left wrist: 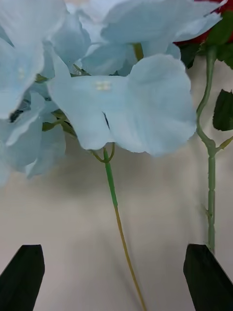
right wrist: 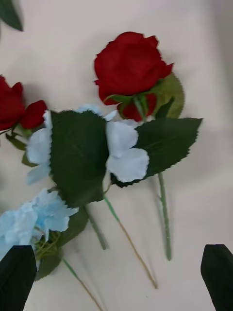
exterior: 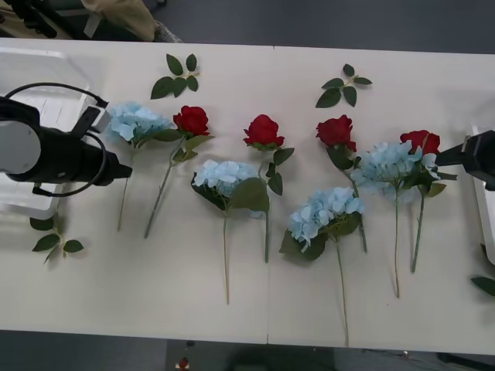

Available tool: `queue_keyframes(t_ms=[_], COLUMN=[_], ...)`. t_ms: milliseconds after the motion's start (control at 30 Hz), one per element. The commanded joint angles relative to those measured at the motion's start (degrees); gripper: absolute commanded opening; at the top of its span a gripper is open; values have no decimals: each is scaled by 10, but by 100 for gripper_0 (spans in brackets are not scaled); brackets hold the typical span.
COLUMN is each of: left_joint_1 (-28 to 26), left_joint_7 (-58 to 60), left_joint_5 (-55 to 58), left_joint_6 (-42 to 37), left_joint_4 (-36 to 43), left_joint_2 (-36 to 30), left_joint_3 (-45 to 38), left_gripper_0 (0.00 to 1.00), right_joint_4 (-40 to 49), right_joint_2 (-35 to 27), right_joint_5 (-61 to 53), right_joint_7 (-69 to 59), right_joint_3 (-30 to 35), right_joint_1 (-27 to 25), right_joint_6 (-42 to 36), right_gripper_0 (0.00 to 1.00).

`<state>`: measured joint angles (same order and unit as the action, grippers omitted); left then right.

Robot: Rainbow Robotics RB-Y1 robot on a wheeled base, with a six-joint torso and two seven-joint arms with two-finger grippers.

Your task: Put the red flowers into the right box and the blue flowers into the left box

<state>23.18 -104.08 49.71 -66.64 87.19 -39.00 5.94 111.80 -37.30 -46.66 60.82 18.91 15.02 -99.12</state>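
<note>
Pale blue petals crowd the left wrist view: the leftmost hydrangea point(left wrist: 121, 102) lies directly ahead of the left pincer point(left wrist: 114, 277), whose black fingers point(left wrist: 22, 277) stand released and wide apart with the thin stem point(left wrist: 119, 228) running down between them, so the stem's long axis lies across the pincer's line of sight rather than along it. In the front view that bloom point(exterior: 133, 121) sits just beside the left arm's tip, its stem trailing toward the robot, and the left box point(exterior: 46, 104) is right behind the arm (the shortest carry on the bench point(exterior: 232, 309), I judge). A rose stem point(left wrist: 210, 160) runs close alongside and could be caught in the same closing. The right pincer point(right wrist: 116, 277) is likewise released, hovering over the rightmost rose point(right wrist: 128, 68), whose stem point(right wrist: 165, 218) points back toward it and nearer one finger; a hydrangea point(right wrist: 34, 218) overlaps its leaves. The right box point(exterior: 486, 209) shows as a pale edge by that arm. The blue flowers are fluffy, soft clusters on wiry stems; the red flowers are compact, deep-red buds with dark serrated leaves.
</note>
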Motion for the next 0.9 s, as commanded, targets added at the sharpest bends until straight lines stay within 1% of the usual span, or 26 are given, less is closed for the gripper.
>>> queue_keyframes(t_ms=[33,367,433,567,767,833,867,900], left_joint_1=[34,88,99,116,133,134,134,134], left_joint_7=[-6,-6,-6,-6,-6,-6,-6,-6], left_joint_5=[-7,-17,-18,-20,-25,-28,-29,-30], left_joint_6=[33,71,72,73,74,75,75,75], left_joint_4=[-34,-118,-131,-159,-198,-199,-199,-199], left_joint_2=[-4,-1,1,13,30,31,31,31], left_joint_3=[26,93,102,110,109,109,110,110], left_gripper_0=[83,83,82,77,76,71,63,46], right_joint_4=[-11,-72,-85,-106,-135,-141,-143,-147], right_joint_2=[-13,-14,-14,-14,-18,-18,-18,-18], right_joint_5=[39,119,129,145,152,156,159,161], right_joint_7=[-27,-19,-15,-9,-1,1,1,3], right_joint_3=[-12,-70,-83,-101,-136,-146,-150,-158], right_joint_1=[12,12,12,12,12,12,12,12], right_joint_6=[18,102,118,145,195,207,212,220], right_gripper_0=[100,100,100,100,100,100,100,100])
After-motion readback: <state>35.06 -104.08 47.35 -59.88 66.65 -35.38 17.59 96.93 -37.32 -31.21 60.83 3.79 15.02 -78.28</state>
